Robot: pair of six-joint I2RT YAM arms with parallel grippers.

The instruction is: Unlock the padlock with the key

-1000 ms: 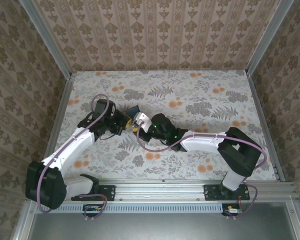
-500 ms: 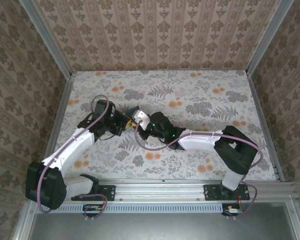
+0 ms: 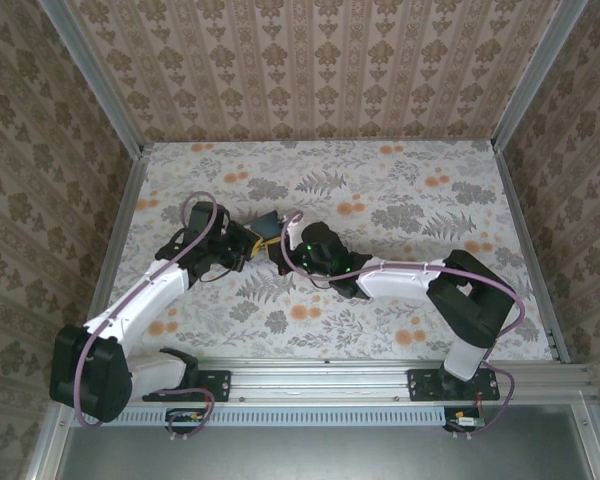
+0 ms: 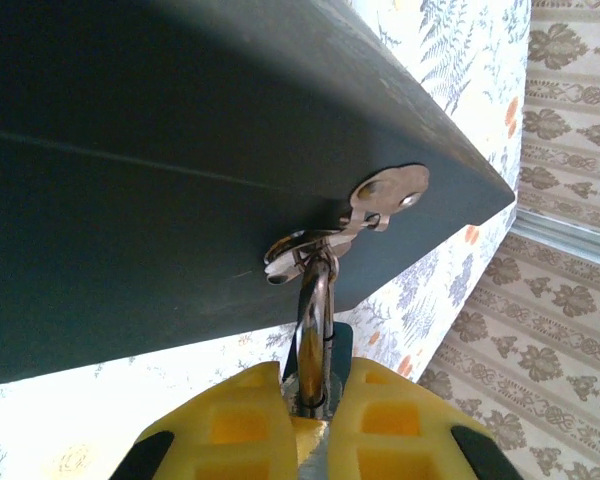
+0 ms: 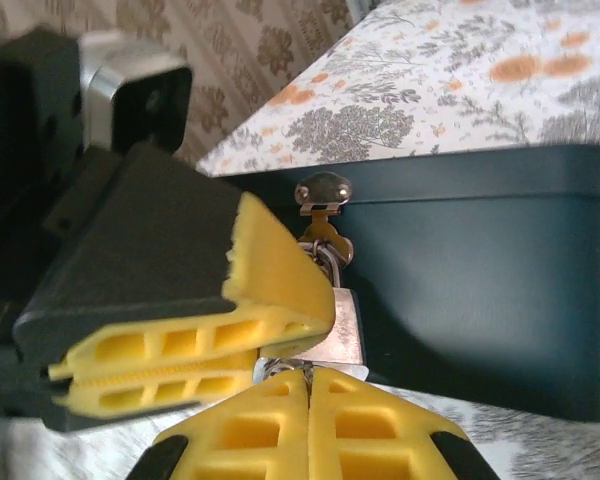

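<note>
The small silver padlock (image 5: 346, 322) hangs by its shackle (image 4: 317, 300) from the hasp (image 4: 390, 190) on the side of the dark blue tin (image 5: 480, 270). My left gripper (image 4: 315, 378) is shut on the padlock's body, and its yellow fingers (image 5: 270, 280) cover the padlock's left side in the right wrist view. My right gripper (image 5: 308, 372) is shut just under the padlock's bottom. A sliver of silvery metal, the key (image 5: 277, 367), shows pinched at its tips against the padlock. From above, both grippers (image 3: 248, 247) (image 3: 280, 252) meet beside the tin (image 3: 267, 222).
The floral tabletop (image 3: 400, 200) stretches out behind and to the right of the tin. Patterned walls and metal rails (image 3: 120, 220) close in the table on three sides. The purple cables (image 3: 195, 205) loop over both arms.
My right gripper has closed and its wrist has turned and shifted a little towards the tin. The left arm still holds the padlock in the same place.
</note>
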